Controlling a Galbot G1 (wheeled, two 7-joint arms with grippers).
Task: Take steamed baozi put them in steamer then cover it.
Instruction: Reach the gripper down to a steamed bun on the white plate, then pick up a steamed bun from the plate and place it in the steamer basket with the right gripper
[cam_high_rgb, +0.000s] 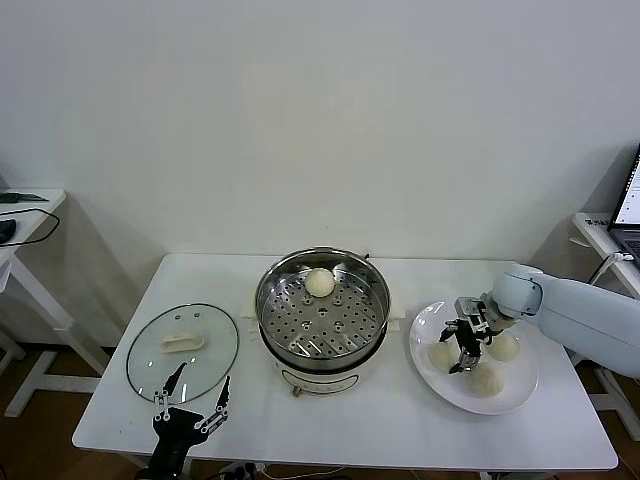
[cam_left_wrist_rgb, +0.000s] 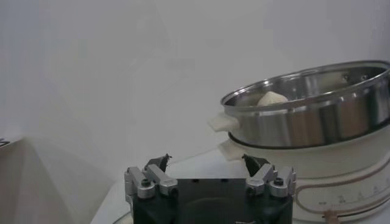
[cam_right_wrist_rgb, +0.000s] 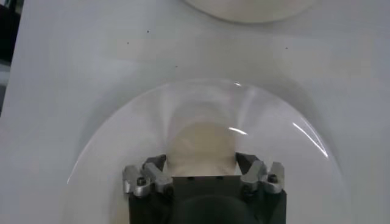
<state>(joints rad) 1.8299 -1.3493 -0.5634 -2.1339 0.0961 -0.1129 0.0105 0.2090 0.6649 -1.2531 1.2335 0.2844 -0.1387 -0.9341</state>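
Note:
The steamer (cam_high_rgb: 270, 290) stands mid-table with one baozi (cam_high_rgb: 319, 283) on its perforated tray; both also show in the left wrist view, steamer (cam_left_wrist_rgb: 304, 115) and bun (cam_left_wrist_rgb: 272, 98). Three more baozi lie on a white plate (cam_high_rgb: 425, 325) to its right: one (cam_high_rgb: 438, 354), one (cam_high_rgb: 506, 346), one (cam_high_rgb: 487, 380). My right gripper (cam_high_rgb: 463, 358) is low over the plate, open, its fingers on either side of the leftmost bun (cam_right_wrist_rgb: 201, 143). My left gripper (cam_high_rgb: 190, 400) is open and empty at the table's front left.
The clear glass lid (cam_high_rgb: 150, 360) with its cream handle (cam_high_rgb: 182, 342) lies flat left of the steamer, just beyond my left gripper (cam_left_wrist_rgb: 206, 163). Side tables stand at far left and far right; a laptop (cam_high_rgb: 628, 205) is at the right edge.

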